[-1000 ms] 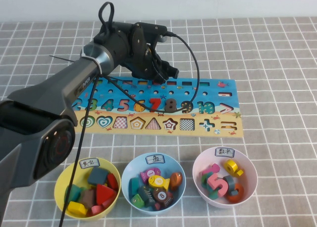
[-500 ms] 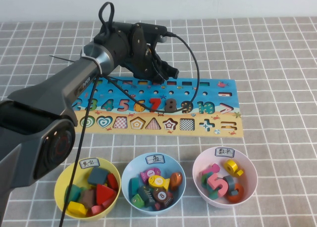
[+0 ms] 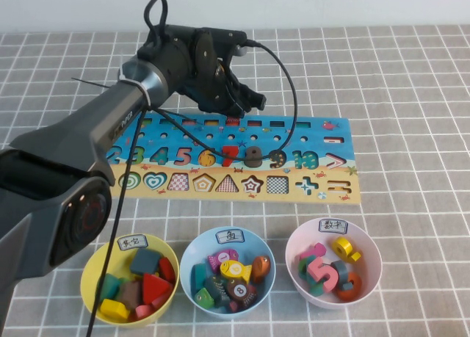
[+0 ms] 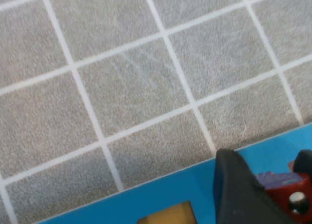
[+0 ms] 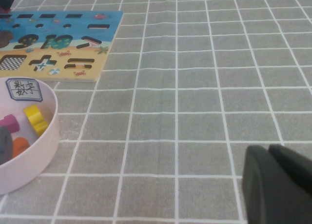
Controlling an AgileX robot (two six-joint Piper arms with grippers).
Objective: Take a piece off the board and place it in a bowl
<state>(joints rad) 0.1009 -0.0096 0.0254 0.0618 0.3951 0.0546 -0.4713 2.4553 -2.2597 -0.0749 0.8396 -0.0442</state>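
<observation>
The board lies across the middle of the table, and its blue edge shows in the left wrist view. My left gripper hovers over the board's far row of slots, near the middle. In the left wrist view the left gripper is shut on the small red fish piece, whose round spot shows. The light blue bowl with its white label stands in front of the board, holding several fish pieces. My right gripper is shut and empty, low over bare mat to the right of the board.
A yellow bowl of shape blocks stands left of the blue bowl. A pink bowl of numerals stands to its right and also shows in the right wrist view. Coloured numerals remain on the board. The left arm's cable hangs over the board.
My left gripper has lifted a little up from the board's far row with the red piece held. Nothing else has moved.
</observation>
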